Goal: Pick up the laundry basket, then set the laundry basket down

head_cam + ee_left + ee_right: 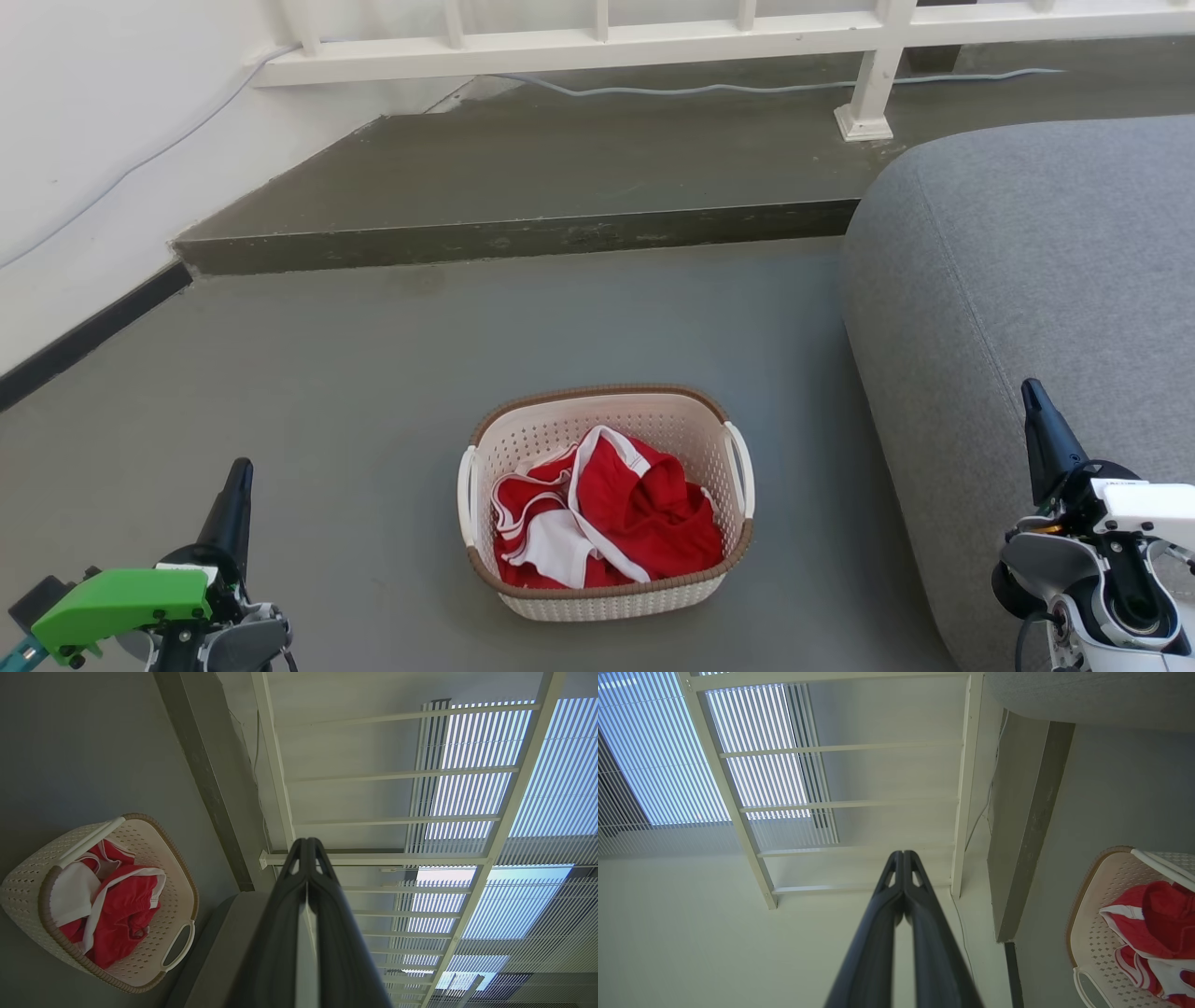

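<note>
A smooth grey floor (373,373) runs up to a raised dark concrete step (560,159) at 12 o'clock. A white slatted railing (597,37) stands on the step, and a white wall (93,140) closes the 9 o'clock side.

The small cream perforated plastic laundry basket (616,605), rounded-rectangular with a brown woven-look rim and two white side handles, stands upright on the floor at 6 o'clock from the middle of the head view. A crumpled red garment with white trim (644,504) lies inside it. At the basket's 3 o'clock, near but apart from it, bulges a grey fabric sofa (1046,261).

The left fingers (233,509), long and dark, point upward at the basket's 8 o'clock, well apart from it. In the left wrist view they are pressed together with nothing between them, and the basket lies at 9 o'clock. The right fingers (1046,439) rise at the basket's 3 o'clock, in front of the sofa. In the right wrist view they are also together and hold nothing, with the basket at 4 o'clock.
</note>
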